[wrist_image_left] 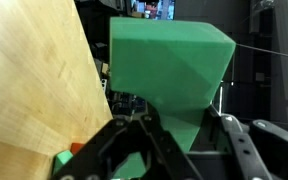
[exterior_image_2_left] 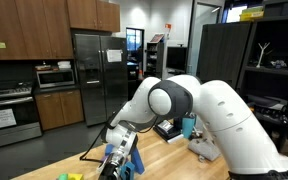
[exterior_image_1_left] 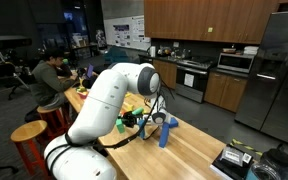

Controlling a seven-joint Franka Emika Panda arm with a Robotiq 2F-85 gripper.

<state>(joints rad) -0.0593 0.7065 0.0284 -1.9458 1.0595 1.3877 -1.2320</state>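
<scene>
A pale wooden table [exterior_image_1_left: 199,150] stands in an office kitchen. The fingers [wrist_image_left: 234,150] clamp a green block [wrist_image_left: 169,65], its length lying crosswise to them.

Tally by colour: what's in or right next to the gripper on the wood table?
Green: 2, green block and another green piece
Blue: 2, blue upright piece and another blue piece
Total: 4
Other small bits at the wrist view's lower left are too unclear to count.

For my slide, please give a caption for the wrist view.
Tool holding a green block near the wooden tabletop.
</scene>
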